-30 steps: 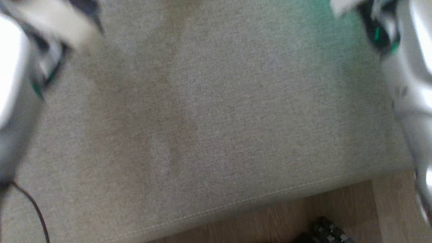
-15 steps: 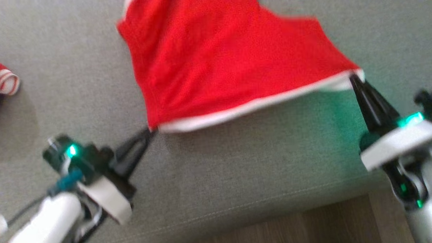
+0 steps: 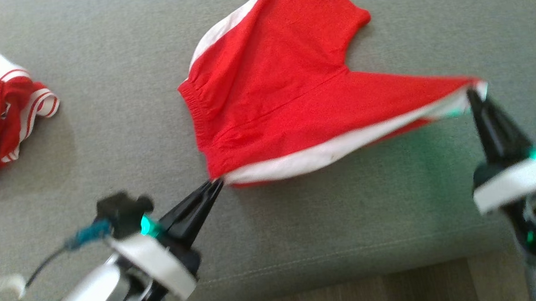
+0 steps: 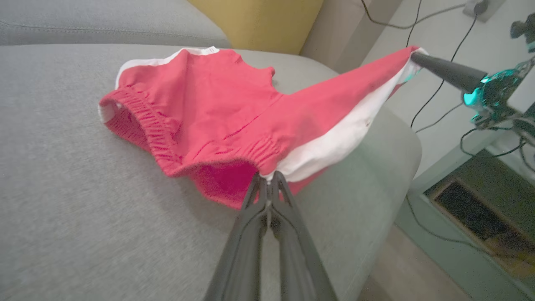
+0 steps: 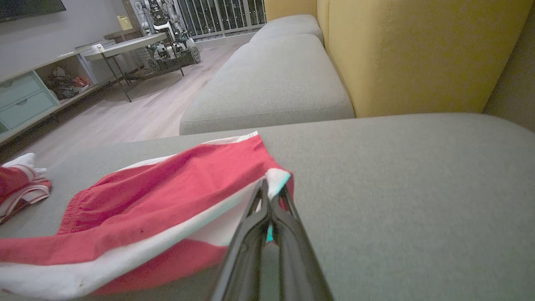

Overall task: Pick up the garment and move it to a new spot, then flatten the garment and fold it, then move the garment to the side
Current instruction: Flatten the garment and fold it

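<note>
Left claw [image 3: 216, 184], right claw [image 3: 471, 92] pinch shorts [image 3: 284, 101]; waistband [image 3: 199, 109] leftward; long axis left-right

Left gripper [image 3: 216, 184] clamped on garment [image 3: 284, 92] — right gripper [image 3: 471, 92] likewise, arms spread

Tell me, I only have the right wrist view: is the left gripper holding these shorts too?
Observer: Yes. The left gripper is shut on the shorts at the waistband, where the white stripe ends.
Operator: Is the waist closed flat?
Observer: No. The left wrist view shows it gaping open beside those fingers.
Operator: How is the cloth between the grippers?
Observer: Head view shows the white stripe stretched nearly straight across to the right gripper, above the cushion.
</note>
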{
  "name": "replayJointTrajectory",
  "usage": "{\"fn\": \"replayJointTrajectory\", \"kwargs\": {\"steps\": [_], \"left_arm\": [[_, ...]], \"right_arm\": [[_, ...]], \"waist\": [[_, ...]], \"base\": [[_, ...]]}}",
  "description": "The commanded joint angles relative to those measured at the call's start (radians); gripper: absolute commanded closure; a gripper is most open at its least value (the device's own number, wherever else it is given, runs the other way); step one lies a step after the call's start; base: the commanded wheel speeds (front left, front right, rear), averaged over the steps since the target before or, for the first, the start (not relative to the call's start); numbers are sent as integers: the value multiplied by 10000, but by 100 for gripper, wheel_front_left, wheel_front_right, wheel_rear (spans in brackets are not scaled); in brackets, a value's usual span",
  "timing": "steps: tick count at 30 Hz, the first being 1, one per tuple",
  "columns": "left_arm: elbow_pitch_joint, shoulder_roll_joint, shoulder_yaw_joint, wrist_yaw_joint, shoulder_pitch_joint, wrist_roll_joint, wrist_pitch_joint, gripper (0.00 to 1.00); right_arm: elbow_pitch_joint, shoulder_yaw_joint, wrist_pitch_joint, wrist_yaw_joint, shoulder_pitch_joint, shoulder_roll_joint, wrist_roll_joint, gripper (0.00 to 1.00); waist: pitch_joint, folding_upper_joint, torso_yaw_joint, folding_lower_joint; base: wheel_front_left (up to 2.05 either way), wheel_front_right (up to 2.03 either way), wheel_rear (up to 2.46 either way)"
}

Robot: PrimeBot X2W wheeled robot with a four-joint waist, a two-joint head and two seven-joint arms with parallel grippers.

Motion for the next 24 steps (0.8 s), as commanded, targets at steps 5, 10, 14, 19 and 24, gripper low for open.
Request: {"fn": "replayJointTrajectory", "kwargs": {"steps": [5,10,14,19,24], "left_arm": [[-164,-746,559,-64,-1327,-2218,1074,100],[496,-1518,1108,-50,-2556,-3735,1615,100],[1067,-2085,1724,101,-3296,-4411,1465,100],[1571,-2664,1932,82,-4003,-4958,1537,100],[2364,-2995,2024,296,-4496,-4961,1444,100]], "right_arm": [[714,6,801,-4,-1897,-156,-727,100],[2120,2,1421,-4,-3874,-261,-1415,100],[3170,485,1367,-4,-5511,-679,-1803,100],[4636,1267,923,-4,-7185,-1086,-1923,100],[6114,2288,350,-4,-8544,-1292,-1881,100]], "waist": [[181,-1,429,0],[644,-1,825,0],[1193,-1,1121,0],[1745,-1,1526,0],[2167,-1,1817,0]], "base": [[0,0,0],[0,0,0],[0,0,0],[0,0,0],[0,0,0]]}}
